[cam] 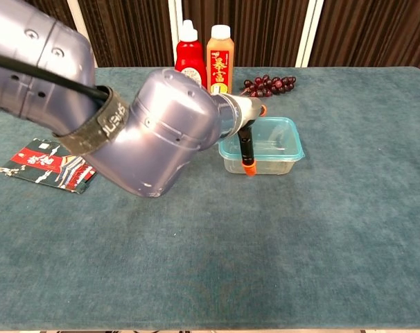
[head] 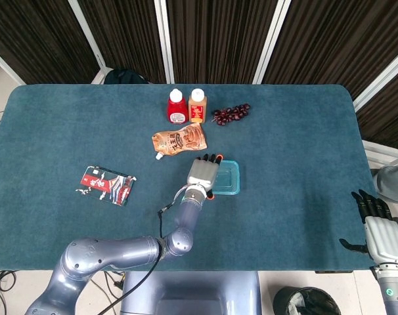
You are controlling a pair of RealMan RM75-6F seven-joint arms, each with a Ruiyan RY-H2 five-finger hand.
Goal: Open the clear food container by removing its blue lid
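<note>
The clear food container [head: 230, 178] with its blue lid [cam: 278, 136] on stands at mid-table. My left hand [head: 202, 174] lies over the lid's left part, fingers stretched flat and slightly apart. In the chest view the thumb [cam: 247, 150] hangs down against the container's near wall [cam: 272, 165], and the big forearm hides most of the rest of the hand. Whether the lid's rim is pinched is not visible. My right hand [head: 381, 230] rests off the table's near right corner, fingers straight, holding nothing.
Behind the container lie an orange pouch [head: 179, 140], a red bottle [head: 176, 107], an orange bottle [head: 198, 105] and dark grapes [head: 230, 113]. A red packet [head: 107, 184] lies to the left. My left arm [cam: 127, 118] crosses the chest view's upper left.
</note>
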